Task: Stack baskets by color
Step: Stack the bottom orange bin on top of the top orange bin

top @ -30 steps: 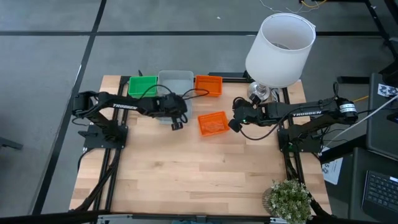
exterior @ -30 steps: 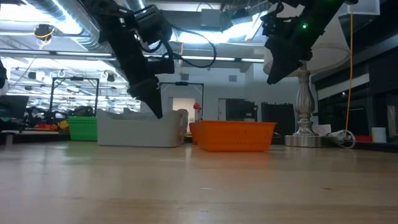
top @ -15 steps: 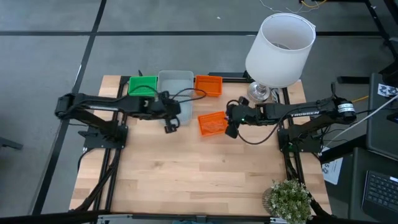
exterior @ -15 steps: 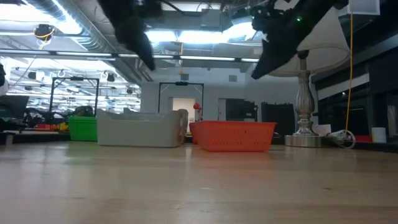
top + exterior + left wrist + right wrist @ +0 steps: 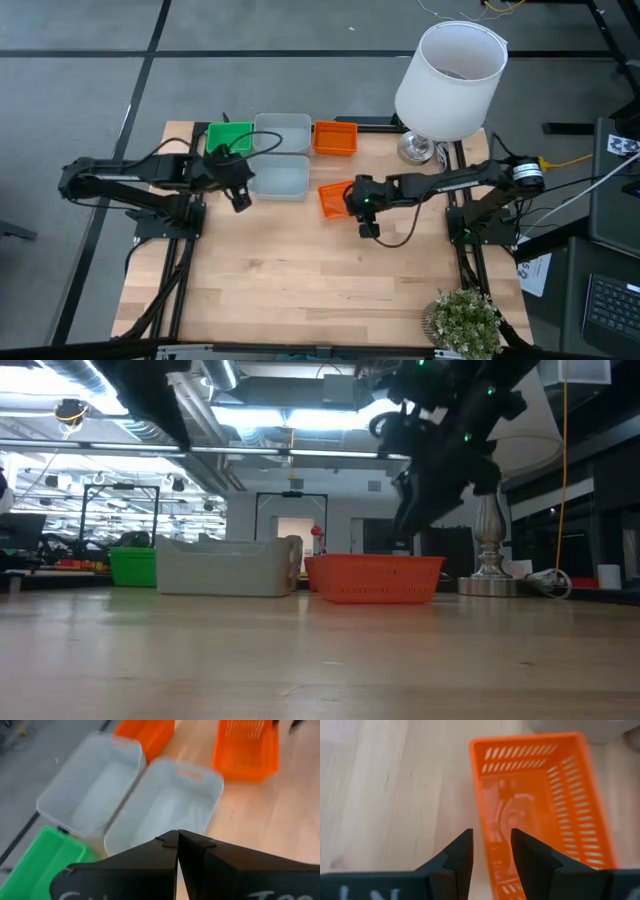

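Observation:
An orange basket point(image 5: 335, 198) lies alone on the wood in mid-table. Another orange basket point(image 5: 335, 138), a grey one point(image 5: 283, 128) and a green one point(image 5: 230, 137) stand in a row at the far edge, with a second grey basket point(image 5: 282, 177) just in front of the far grey one. My right gripper point(image 5: 492, 851) hangs open above the lone orange basket's right end, its fingers on either side of one long wall and apart from it. My left gripper point(image 5: 177, 837) is shut, empty and raised, left of the nearer grey basket point(image 5: 165, 810).
A lamp with a big white shade point(image 5: 447, 75) stands at the far right corner, and a potted plant point(image 5: 465, 320) at the near right corner. The near half of the table point(image 5: 300, 280) is bare wood.
My left gripper has drawn back toward the table's left edge and risen, leaving the nearer grey basket in front of the far one. My right gripper has moved left and toward the near edge, sunk and rolled, and now hangs over the lone orange basket's right end.

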Robot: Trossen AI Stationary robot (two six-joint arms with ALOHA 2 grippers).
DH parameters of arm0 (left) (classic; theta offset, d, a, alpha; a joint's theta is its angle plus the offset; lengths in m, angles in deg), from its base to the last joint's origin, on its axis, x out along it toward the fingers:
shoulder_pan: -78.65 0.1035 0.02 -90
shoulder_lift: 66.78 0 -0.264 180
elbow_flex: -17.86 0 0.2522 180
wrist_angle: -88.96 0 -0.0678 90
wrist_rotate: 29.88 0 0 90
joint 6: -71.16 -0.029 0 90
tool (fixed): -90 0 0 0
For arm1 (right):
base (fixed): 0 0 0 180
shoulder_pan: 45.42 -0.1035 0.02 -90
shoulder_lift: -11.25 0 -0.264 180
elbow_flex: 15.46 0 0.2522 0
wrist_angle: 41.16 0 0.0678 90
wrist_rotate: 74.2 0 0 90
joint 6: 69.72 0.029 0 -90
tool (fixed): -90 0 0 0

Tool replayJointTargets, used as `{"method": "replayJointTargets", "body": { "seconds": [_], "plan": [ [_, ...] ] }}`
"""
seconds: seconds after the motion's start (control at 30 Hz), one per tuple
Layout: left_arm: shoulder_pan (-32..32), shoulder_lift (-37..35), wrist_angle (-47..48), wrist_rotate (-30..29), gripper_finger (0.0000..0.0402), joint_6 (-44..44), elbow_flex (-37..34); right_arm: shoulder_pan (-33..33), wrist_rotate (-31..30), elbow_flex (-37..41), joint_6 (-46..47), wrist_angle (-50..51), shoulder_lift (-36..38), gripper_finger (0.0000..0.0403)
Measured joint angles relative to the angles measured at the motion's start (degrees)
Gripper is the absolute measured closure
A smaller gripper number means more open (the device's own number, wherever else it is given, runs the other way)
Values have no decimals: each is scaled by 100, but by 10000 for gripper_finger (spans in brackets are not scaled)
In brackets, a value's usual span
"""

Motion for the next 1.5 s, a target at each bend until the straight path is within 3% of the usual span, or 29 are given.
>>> {"method": "replayJointTargets", "body": {
  "seconds": [0.4, 0.5, 0.6, 0.87, 1.07, 1.3, 1.5],
  "plan": [
    [-1, -345, -501, -48, 402, 13, -664, 0, 25, 0, -20, -257, -730, 272],
    [-2, -339, -794, -43, 402, 15, -825, 0, 23, 0, 43, -249, -818, 305],
    [0, -335, -1057, -39, 402, 15, -987, -3, -68, 0, 102, -258, -822, 375],
    [0, -337, -1372, -33, 402, 4, -1147, -4, -1206, -557, 212, 124, -561, 400],
    [-1, -337, -1367, -35, 401, 95, -1147, 167, -2484, -1370, -771, 308, -488, 401],
    [0, -337, -1362, -35, 401, 105, -1147, 1101, -2068, -2093, -1421, 44, -491, 402],
    [-1, -337, -1362, -34, 401, 105, -1147, 2040, -801, -2408, -1362, -523, -533, 402]
  ]
}}
